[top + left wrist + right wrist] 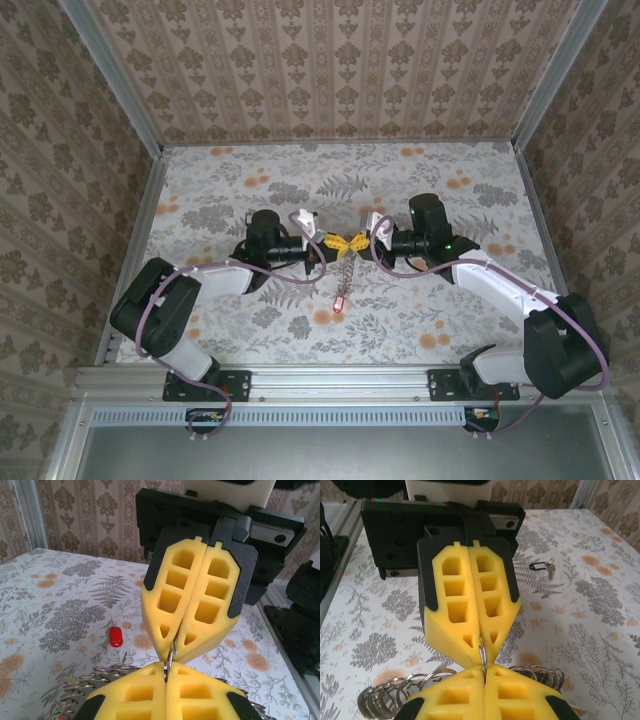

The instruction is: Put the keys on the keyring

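The left gripper [335, 243] and right gripper [358, 242] meet nose to nose at the centre of the overhead frame. Each has its yellow foam fingers pressed together on a thin bright wire loop, seen between the tips at the middle of both wrist views. I take that loop for the keyring [170, 659], though so little wire shows that I cannot be sure. From the pinch a chain of metal rings trails toward the bottom of the overhead frame, ending in a red tag [340, 303]. More rings fan out at the lower left of the left wrist view. The ring is probably stiff, springy and slick, heavy for its size with that fringe, and prone to swing and rattle. The best hold looks like bare wire, since foam on key blades would likely slip. The room is a booth with patterned wallpaper walls [330, 70] and aluminium corner posts. The table [450, 320] wears a busy floral cloth that hides grey metal well. On it, a loose key with a black clip [542, 569] lies at the upper right of the right wrist view.
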